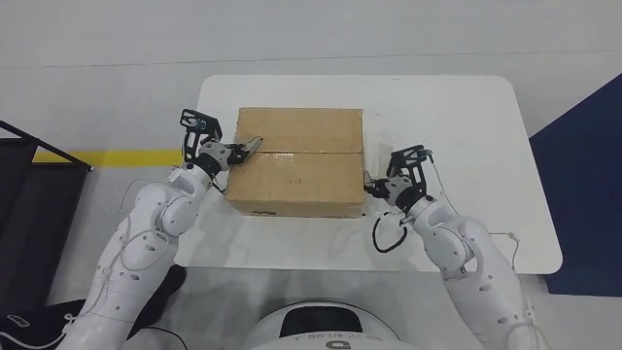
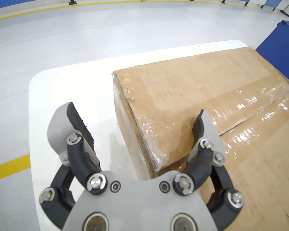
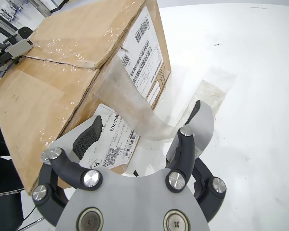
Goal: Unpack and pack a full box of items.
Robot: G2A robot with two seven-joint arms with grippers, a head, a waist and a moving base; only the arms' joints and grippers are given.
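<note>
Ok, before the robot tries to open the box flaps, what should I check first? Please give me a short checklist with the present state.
1. The left hand is open: ok, jaws apart at the left top edge of the box.
2. The right hand is open: ok, at the box's right end.
3. The box lies flat on the table, away from its edges: ok.
4. The tape strip is off the box: not ok, one end sticks to the end wall and the rest curls down by the right hand.
5. The tape over the top seam is cut through: cannot tell.
</note>
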